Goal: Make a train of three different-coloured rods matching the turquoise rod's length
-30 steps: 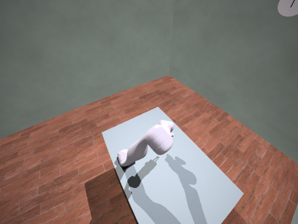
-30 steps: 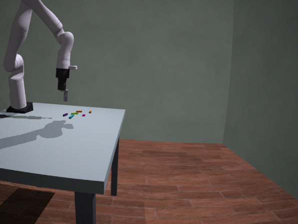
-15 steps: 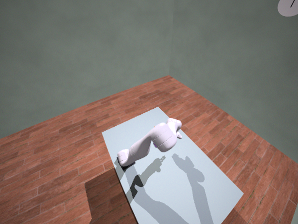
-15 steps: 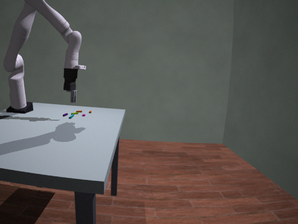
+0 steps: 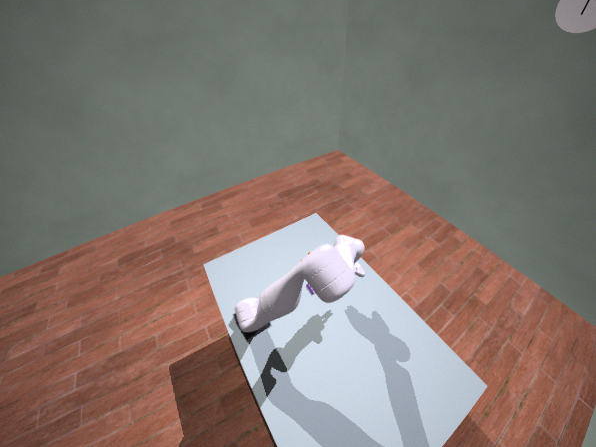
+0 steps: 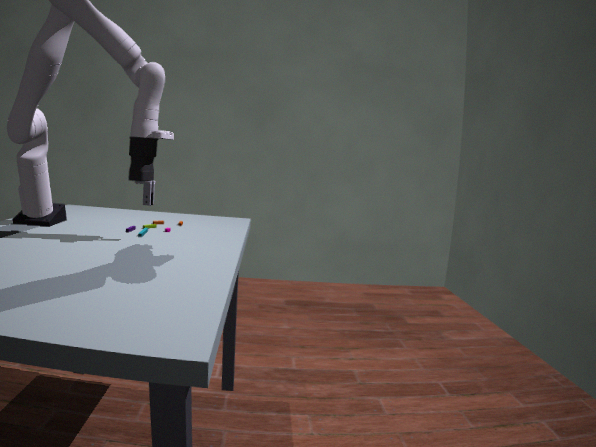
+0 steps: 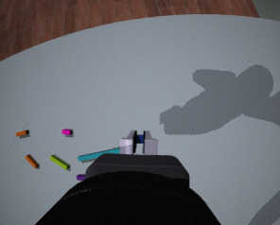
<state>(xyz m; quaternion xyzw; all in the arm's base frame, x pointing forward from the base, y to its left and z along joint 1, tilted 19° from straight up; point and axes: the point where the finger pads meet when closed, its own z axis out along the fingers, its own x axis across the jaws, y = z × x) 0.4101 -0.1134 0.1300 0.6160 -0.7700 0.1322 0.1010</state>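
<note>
Your gripper (image 7: 139, 143) is clamped on the blue rod (image 7: 140, 140), which shows as a small dark blue piece between the two grey fingers in the wrist view. In the exterior view you can see the gripper (image 6: 148, 200) hanging above the table (image 6: 190, 289), pointing straight down, clear of the surface.

Just beyond the fingertips to the left lies the turquoise rod (image 7: 96, 154), flat on the table, one end hidden behind the fingers. Near the gripper body's left edge a purple rod (image 7: 81, 178) peeks out, mostly hidden. Further left you have the lime rod (image 7: 59, 162), then an orange rod (image 7: 32, 161) beside it. Past those sit the magenta rod (image 7: 67, 131) and, furthest left, a second orange rod (image 7: 23, 132). All of these lie apart from one another
</note>
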